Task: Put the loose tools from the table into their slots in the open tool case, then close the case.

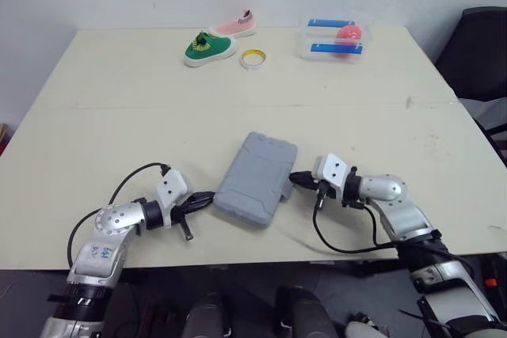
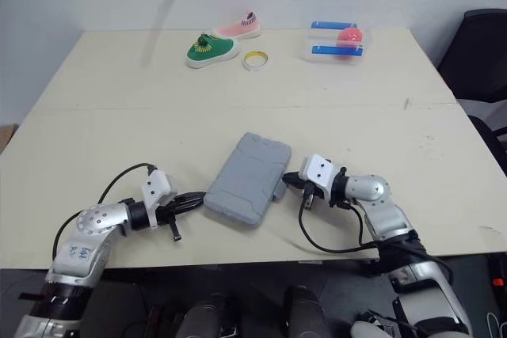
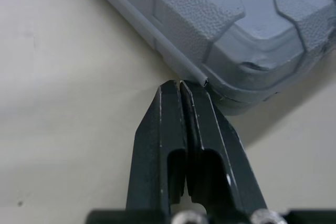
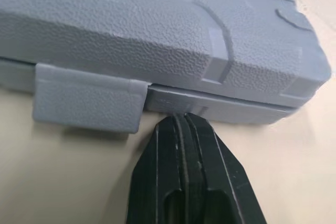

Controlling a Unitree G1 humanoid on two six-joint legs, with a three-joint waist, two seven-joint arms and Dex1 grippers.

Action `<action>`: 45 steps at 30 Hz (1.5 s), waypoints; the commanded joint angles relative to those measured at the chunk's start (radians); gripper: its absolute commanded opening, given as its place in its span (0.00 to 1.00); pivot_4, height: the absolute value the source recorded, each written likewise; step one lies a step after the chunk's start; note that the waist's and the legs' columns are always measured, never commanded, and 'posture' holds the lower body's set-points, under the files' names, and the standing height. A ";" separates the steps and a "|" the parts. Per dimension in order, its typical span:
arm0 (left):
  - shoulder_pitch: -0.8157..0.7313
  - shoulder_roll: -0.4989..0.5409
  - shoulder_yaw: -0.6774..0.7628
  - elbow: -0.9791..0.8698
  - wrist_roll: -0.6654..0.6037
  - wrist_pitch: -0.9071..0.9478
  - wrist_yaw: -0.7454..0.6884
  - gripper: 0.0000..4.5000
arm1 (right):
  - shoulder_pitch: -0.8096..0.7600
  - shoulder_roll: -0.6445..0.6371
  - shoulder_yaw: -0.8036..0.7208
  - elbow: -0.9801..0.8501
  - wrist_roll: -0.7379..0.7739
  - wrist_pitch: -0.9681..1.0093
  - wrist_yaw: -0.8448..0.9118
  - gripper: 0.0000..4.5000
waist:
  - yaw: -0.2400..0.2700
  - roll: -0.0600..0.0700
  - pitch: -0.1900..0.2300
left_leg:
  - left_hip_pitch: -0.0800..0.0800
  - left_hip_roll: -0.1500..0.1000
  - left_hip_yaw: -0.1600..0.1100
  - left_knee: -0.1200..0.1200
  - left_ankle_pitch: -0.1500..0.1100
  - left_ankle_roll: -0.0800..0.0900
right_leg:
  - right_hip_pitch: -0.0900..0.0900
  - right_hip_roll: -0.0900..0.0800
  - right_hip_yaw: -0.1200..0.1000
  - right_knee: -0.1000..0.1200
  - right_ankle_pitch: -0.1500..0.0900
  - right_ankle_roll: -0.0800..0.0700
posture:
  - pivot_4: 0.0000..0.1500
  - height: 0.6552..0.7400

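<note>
Mid-table: grey tool case (image 1: pixel 255 178) sat lid-down
Fingers: left gripper (image 3: pixel 180 85), right gripper (image 4: pixel 181 119) both pinched together, empty, at its edges
Handling: I figured stiff, slick plastic; push at latch (image 4: pixel 86 98)

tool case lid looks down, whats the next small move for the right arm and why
Probably slide the right tool onto the latch tab and press it in. The grey tool case has its lid on its base, the shut right tool sits at the seam just beside that tab, and the shut left tool meets the opposite edge, likely bracing it.
</note>
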 commanded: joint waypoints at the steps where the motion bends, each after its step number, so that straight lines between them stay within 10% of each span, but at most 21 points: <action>1: 0.012 0.000 0.083 -0.036 -0.019 -0.008 0.063 0.01 | 0.003 -0.014 -0.021 0.041 -0.029 -0.020 -0.021 0.00 | 0.001 0.000 0.000 | 0.000 0.000 0.000 0.000 0.000 0.000 | 0.000 0.000 0.001 0.000 0.000 0.000 | 1.00 1.00; 11: -0.195 0.004 0.015 -0.119 -0.136 0.001 -0.067 0.01 | 0.226 -0.080 -0.164 -0.198 0.073 -0.021 -0.051 0.00 | 0.026 0.000 0.000 | -0.001 -0.002 -0.002 0.000 -0.002 0.000 | 0.001 -0.001 0.005 -0.002 0.000 0.000 | 1.00 1.00; 26: -0.550 -0.155 -0.411 0.242 0.156 0.049 -0.103 0.01 | 0.288 -0.049 -0.107 -0.423 0.107 0.183 -0.035 0.00 | 0.014 0.000 0.000 | 0.000 -0.001 0.002 0.000 -0.001 0.000 | -0.001 0.007 0.001 -0.001 0.000 0.001 | 1.00 1.00; 45: -0.461 -0.104 -0.436 0.231 0.221 0.156 -0.089 0.01 | 0.170 0.027 -0.004 -0.339 0.054 0.211 -0.022 0.00 | 0.003 0.000 -0.005 | 0.003 0.000 0.000 0.000 0.000 0.001 | 0.003 0.002 0.002 -0.001 0.000 0.000 | 1.00 1.00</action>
